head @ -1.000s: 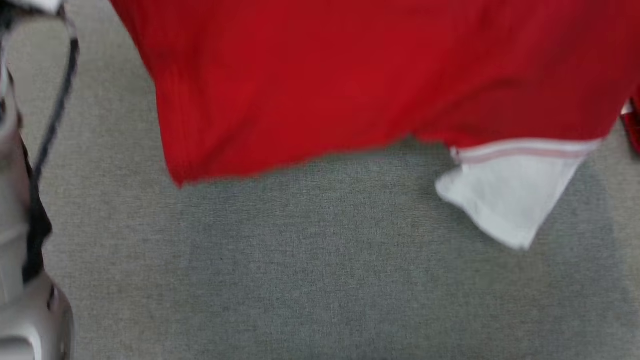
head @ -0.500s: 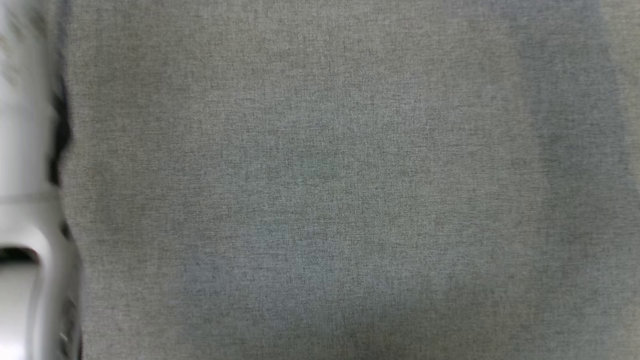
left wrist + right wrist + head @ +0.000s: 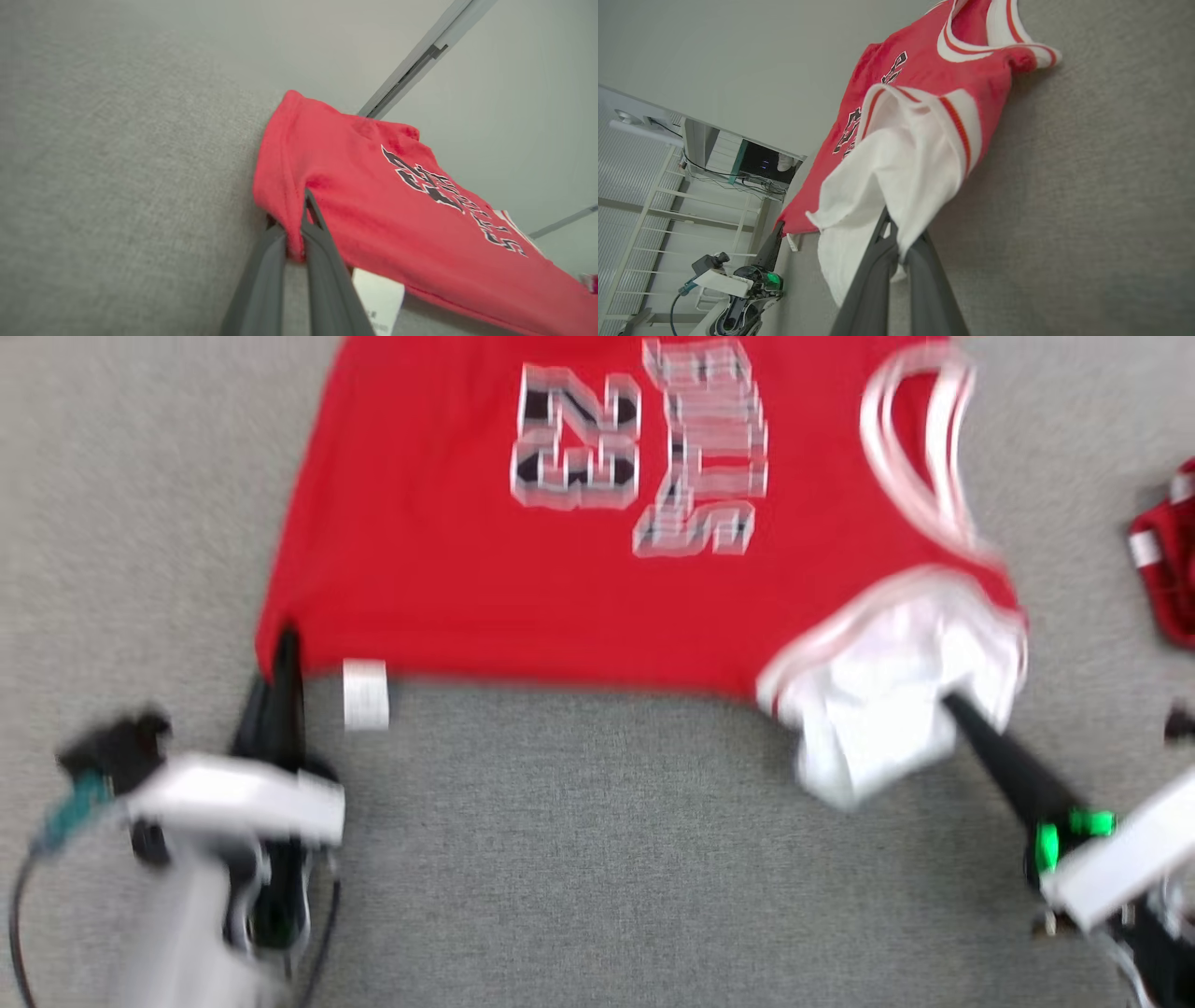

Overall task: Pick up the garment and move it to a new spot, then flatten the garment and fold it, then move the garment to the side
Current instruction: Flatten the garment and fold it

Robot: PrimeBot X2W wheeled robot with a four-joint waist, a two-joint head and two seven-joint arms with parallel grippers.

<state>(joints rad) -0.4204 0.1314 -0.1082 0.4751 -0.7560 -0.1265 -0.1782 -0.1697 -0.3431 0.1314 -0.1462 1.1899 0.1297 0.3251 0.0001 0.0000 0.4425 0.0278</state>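
Note:
The garment (image 3: 560, 588) is a red jersey with black-and-white lettering and a white sleeve (image 3: 878, 709), spread across the grey fabric surface (image 3: 597, 859). My left gripper (image 3: 283, 653) is shut on the jersey's lower left hem corner. In the left wrist view the two fingers pinch the red hem (image 3: 280, 186) at their tips, left gripper (image 3: 295, 233). My right gripper (image 3: 950, 705) is shut on the white sleeve. The right wrist view shows that sleeve (image 3: 896, 172) draped over the closed fingers, right gripper (image 3: 896, 247).
A white label (image 3: 364, 693) hangs from the hem beside my left gripper. Another red and white cloth item (image 3: 1162, 560) lies at the right edge, with a small dark object (image 3: 1179, 721) below it. Pale wall and white railings (image 3: 658, 210) stand beyond the surface.
The head view has swung: first the jersey's lower edge at the top, then bare grey surface, now the whole printed jersey with both grippers holding it. Both grippers stay shut.

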